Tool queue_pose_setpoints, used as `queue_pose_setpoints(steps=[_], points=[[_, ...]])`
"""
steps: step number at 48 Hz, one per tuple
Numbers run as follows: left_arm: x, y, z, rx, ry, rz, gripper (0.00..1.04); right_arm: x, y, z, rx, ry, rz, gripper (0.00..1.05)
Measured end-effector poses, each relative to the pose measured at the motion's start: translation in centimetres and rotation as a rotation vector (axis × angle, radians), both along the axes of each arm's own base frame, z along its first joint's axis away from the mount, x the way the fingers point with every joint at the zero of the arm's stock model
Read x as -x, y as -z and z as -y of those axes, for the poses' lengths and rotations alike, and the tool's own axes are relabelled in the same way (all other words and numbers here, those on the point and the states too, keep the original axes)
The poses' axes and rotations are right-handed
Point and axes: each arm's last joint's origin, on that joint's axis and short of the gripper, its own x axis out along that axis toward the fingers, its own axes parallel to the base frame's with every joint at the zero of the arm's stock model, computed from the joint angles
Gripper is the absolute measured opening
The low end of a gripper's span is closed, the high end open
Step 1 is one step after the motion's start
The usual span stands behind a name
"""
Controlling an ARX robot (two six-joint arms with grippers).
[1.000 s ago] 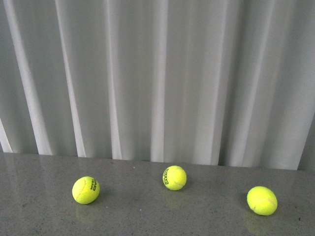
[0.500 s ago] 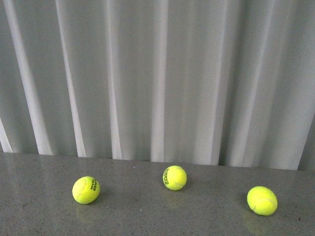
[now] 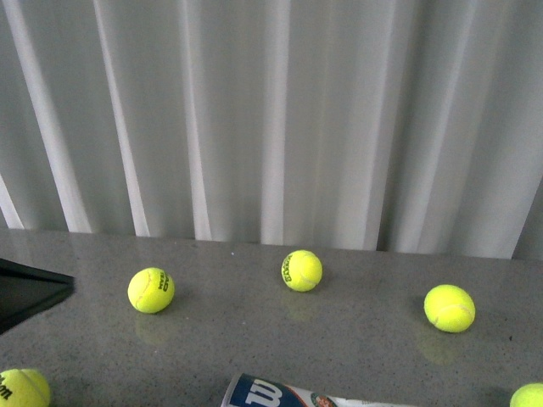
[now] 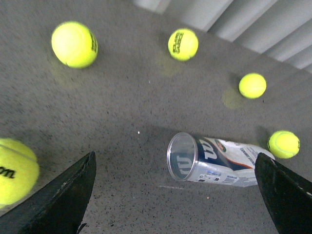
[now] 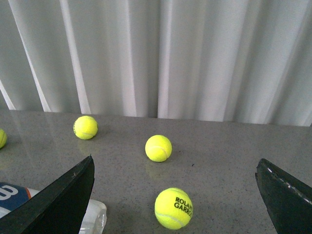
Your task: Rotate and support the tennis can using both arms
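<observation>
The tennis can (image 3: 271, 394) lies on its side on the grey table, only its blue "W" end showing at the bottom edge of the front view. In the left wrist view the can (image 4: 214, 158) lies between and beyond my left gripper's (image 4: 175, 204) wide-open fingers, open mouth toward the camera, untouched. In the right wrist view the can (image 5: 14, 202) shows at a corner, beside one finger (image 5: 58, 204) of my open right gripper (image 5: 173, 209). Neither gripper holds anything.
Yellow tennis balls lie scattered on the table (image 3: 365, 339): three in a row (image 3: 151, 290) (image 3: 302, 270) (image 3: 450, 307), others at the near corners (image 3: 21, 388) (image 3: 530, 396). One ball (image 5: 173, 208) sits between the right fingers. A black flat shape (image 3: 25, 292) is at the left edge. White curtain (image 3: 271, 119) behind.
The front view has shifted: the three balls sit higher in the picture, and the can, two more balls and the black shape have come into view along the bottom and left.
</observation>
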Motion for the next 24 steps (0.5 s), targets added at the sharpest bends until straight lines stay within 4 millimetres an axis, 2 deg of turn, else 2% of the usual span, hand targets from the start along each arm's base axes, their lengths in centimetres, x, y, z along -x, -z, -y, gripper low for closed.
queue_pose_setpoints(steps=[3, 14, 24], points=[[-2.0, 1.6, 0.1, 0.025, 0.020, -0.066, 0.98, 0.0, 0.0, 0.0, 0.000, 0.000, 0.000, 0.98], [-7.0, 6.4, 0.9, 0.131, 0.101, -0.219, 0.98, 0.0, 0.0, 0.0, 0.000, 0.000, 0.000, 0.98], [-8.5, 8.5, 2.7, 0.202, 0.207, -0.270, 0.98, 0.0, 0.0, 0.0, 0.000, 0.000, 0.000, 0.98]])
